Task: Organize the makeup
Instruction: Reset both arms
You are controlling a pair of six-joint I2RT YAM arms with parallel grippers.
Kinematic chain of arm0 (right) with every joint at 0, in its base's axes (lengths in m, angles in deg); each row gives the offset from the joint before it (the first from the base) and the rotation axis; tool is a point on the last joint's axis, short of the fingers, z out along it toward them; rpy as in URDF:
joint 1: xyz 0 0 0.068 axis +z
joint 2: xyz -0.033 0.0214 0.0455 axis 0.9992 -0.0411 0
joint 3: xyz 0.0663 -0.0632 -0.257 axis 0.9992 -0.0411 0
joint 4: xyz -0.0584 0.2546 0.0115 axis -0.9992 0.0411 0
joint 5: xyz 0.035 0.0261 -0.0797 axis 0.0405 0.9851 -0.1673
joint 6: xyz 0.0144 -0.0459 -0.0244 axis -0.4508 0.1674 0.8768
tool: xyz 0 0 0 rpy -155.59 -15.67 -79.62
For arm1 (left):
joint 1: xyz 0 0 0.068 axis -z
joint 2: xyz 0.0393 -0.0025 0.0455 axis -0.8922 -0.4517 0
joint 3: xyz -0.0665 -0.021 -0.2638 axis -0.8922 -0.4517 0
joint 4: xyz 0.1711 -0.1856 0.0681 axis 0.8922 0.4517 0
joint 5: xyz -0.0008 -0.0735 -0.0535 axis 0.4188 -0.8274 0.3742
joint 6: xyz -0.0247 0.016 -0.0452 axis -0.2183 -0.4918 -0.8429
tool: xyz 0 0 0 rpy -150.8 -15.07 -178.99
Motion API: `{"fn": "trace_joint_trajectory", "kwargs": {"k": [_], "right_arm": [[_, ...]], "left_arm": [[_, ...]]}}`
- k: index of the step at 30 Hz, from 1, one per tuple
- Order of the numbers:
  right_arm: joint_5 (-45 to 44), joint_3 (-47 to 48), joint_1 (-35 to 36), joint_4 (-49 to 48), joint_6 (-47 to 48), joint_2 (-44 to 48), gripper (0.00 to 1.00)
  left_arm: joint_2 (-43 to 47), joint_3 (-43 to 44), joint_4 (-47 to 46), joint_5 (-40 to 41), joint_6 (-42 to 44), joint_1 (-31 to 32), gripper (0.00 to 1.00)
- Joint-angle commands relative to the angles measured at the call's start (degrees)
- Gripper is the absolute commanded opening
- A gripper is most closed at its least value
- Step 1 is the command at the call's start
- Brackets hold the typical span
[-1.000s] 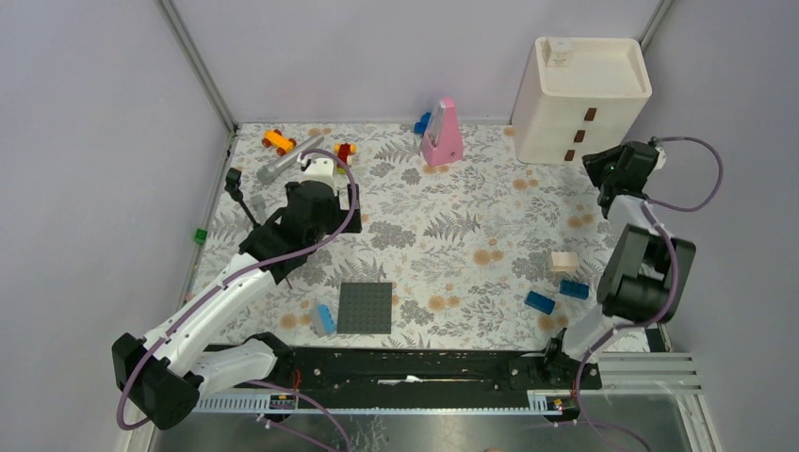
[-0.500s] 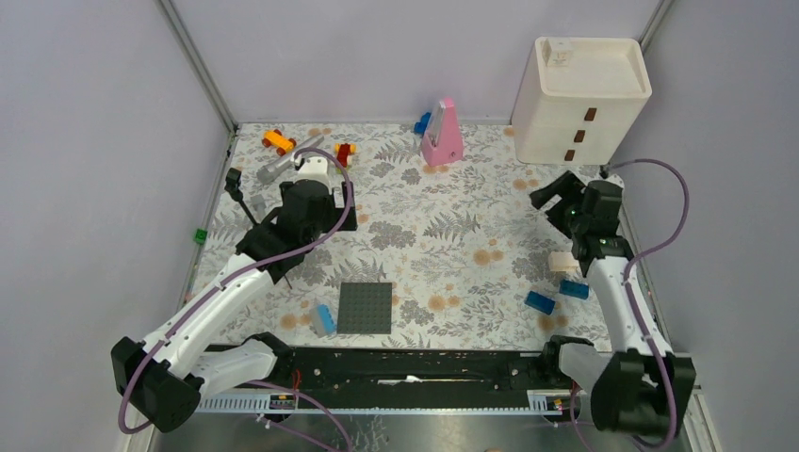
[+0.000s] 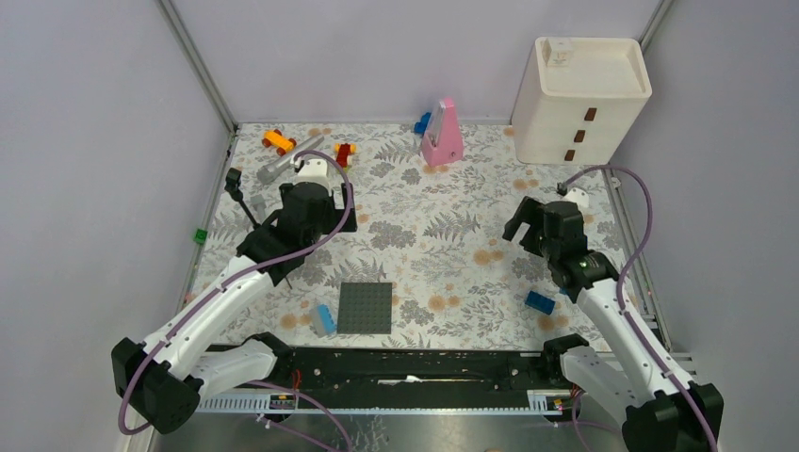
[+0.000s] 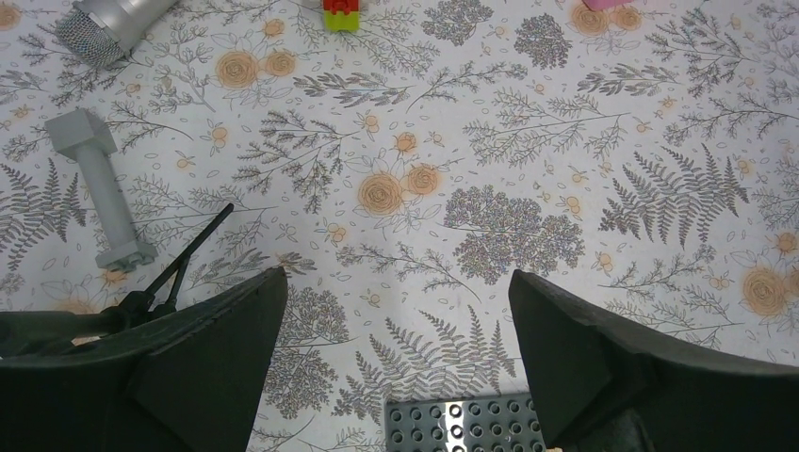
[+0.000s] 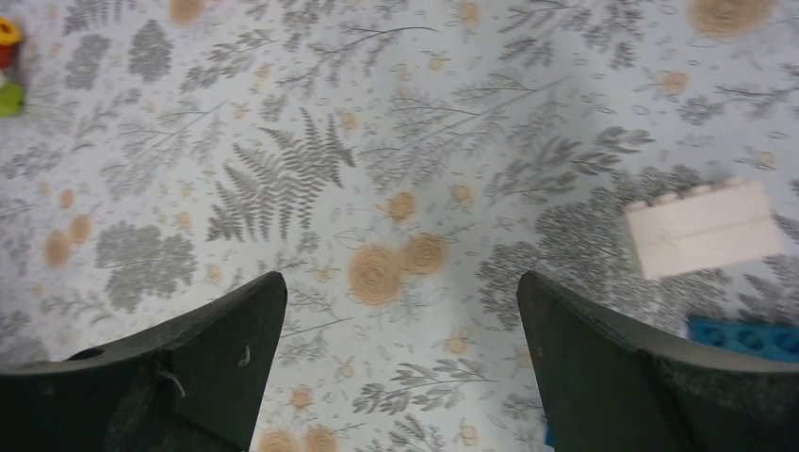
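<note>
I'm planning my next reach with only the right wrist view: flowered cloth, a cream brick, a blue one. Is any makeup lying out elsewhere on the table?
Observer: None I can make out from above. A pink wedge-shaped thing stands at the far edge; I can't tell what it is.
Operator: Where's the drawer unit?
Observer: The white drawer unit stands at the far right corner, beyond the right gripper.
Operator: And the other arm?
Observer: The left gripper hangs open over bare cloth, with a grey studded plate at the near edge of its view.
</note>
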Motion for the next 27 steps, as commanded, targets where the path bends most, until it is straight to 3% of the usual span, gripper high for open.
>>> {"fn": "trace_joint_trajectory", "kwargs": {"k": [1, 5, 17, 20, 24, 27], "right_arm": [[-11.9, -2.1, 0.4, 4.0, 3.8, 4.9, 0.99], [-15.4, -4.1, 0.4, 3.6, 8.3, 9.5, 1.00], [-19.8, -12.1, 0.4, -2.8, 6.8, 20.0, 0.99], [-17.7, -11.2, 0.4, -2.2, 8.5, 20.5, 1.00], [-8.5, -8.9, 0.4, -1.8, 13.8, 19.6, 1.00], [-11.3, -7.6, 0.4, -0.6, 12.2, 17.0, 1.00]], "left_arm": [[1.5, 0.1, -3.0, 0.8, 0.7, -0.4, 0.99], [1.3, 0.4, -2.4, 0.6, 1.2, -0.3, 0.99], [2.8, 0.5, -1.3, 2.5, 1.3, -0.3, 0.99], [3.0, 0.7, -0.9, 2.1, 1.9, -0.3, 0.99], [3.5, 0.9, -0.6, 1.6, 2.3, -0.3, 0.99], [4.2, 0.8, -0.5, 1.8, 2.5, -0.3, 0.99]]}}
